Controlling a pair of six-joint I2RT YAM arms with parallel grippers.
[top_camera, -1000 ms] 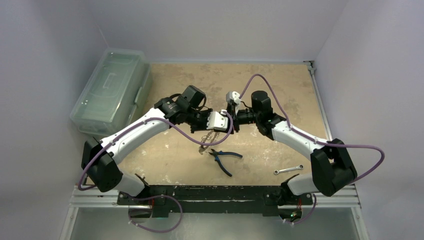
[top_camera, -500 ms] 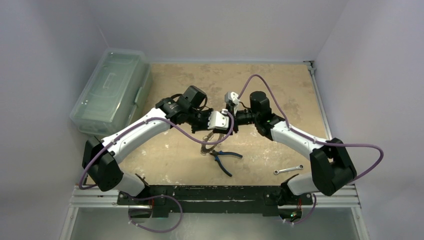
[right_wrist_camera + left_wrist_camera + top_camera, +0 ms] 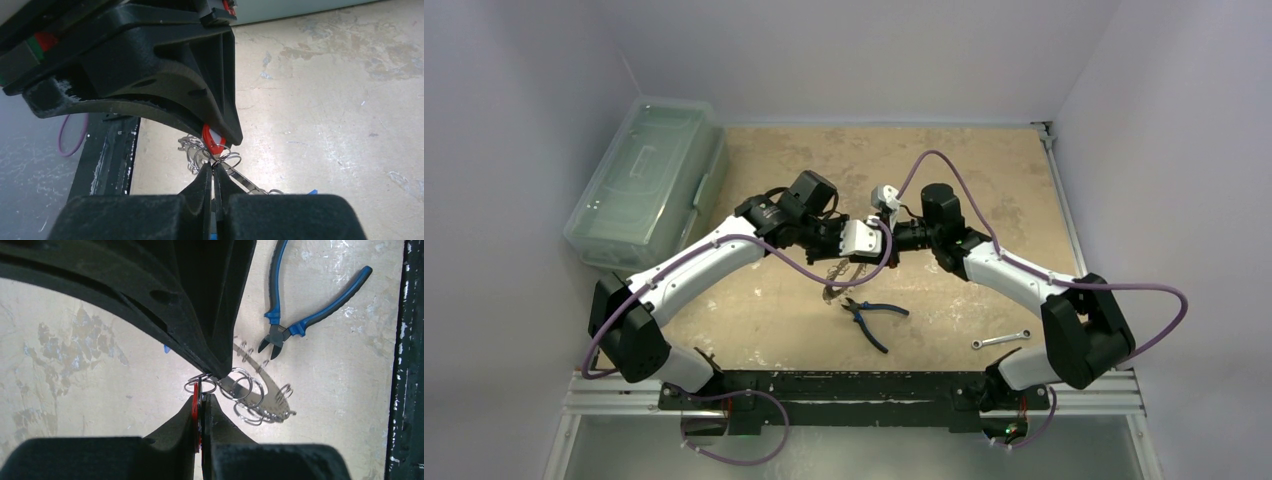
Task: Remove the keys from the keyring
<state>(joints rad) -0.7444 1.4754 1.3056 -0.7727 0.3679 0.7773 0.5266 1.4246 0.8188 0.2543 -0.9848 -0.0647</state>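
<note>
While left claw (image 3: 209, 386) pinches keys (image 3: 196, 411), right claw (image 3: 212, 169) pinches keyring (image 3: 230, 159)

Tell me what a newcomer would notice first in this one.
The two grippers meet tip to tip over the table's middle: the left gripper pinches a red-tagged key, the right gripper the keyring beside it. The other keys dangle beneath, and blue-handled pliers lie close by.

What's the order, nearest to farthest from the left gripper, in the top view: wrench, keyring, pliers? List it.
From the left gripper:
1. keyring, hanging at its fingertips, mid-table.
2. pliers, lying on the table, toward the bases.
3. wrench, far right, by the right arm's base.
</note>
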